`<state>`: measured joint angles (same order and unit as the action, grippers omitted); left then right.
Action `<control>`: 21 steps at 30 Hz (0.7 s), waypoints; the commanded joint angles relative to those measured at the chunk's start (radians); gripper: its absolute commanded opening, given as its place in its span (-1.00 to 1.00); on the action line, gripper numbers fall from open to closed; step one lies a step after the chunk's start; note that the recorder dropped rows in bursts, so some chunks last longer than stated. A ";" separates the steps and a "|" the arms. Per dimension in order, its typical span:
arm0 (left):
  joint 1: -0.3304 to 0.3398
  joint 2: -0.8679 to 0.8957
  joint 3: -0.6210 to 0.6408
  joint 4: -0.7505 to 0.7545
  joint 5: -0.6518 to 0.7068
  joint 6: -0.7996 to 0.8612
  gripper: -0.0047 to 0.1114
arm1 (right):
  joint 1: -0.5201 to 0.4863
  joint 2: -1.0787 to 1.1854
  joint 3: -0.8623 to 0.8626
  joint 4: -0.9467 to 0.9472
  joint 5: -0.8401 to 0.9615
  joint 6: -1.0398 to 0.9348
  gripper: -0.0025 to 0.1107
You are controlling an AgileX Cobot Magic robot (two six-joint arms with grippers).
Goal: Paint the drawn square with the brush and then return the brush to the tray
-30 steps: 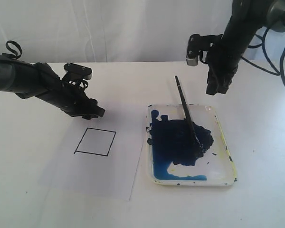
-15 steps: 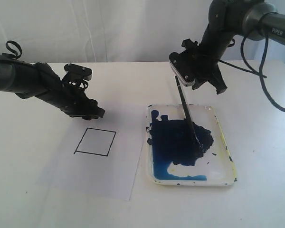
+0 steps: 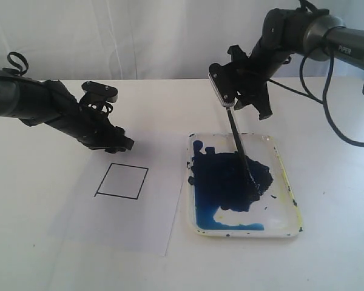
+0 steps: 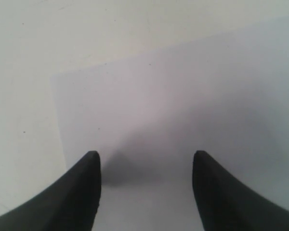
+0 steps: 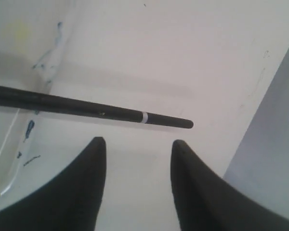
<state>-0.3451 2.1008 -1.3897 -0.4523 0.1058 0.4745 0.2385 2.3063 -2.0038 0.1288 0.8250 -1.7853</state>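
Pick-up is in hand: the right end effector, part open and empty, is held just short of the brush, which lies tip-down in the tray. The square at left is blank. An advance, then closure on the handle, is called for. The left end effector is wide open and empty.

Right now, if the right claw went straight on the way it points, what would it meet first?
Probably the brush, whose handle crosses just ahead of the right claw; depth is unclear.
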 commanded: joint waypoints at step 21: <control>0.006 0.003 0.003 -0.003 -0.001 -0.005 0.12 | 0.006 0.057 -0.008 -0.104 -0.061 -0.260 -0.23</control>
<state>-0.3451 2.1008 -1.3897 -0.4523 0.0985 0.4745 0.2403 2.3536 -2.0038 0.0171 0.7752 -1.9993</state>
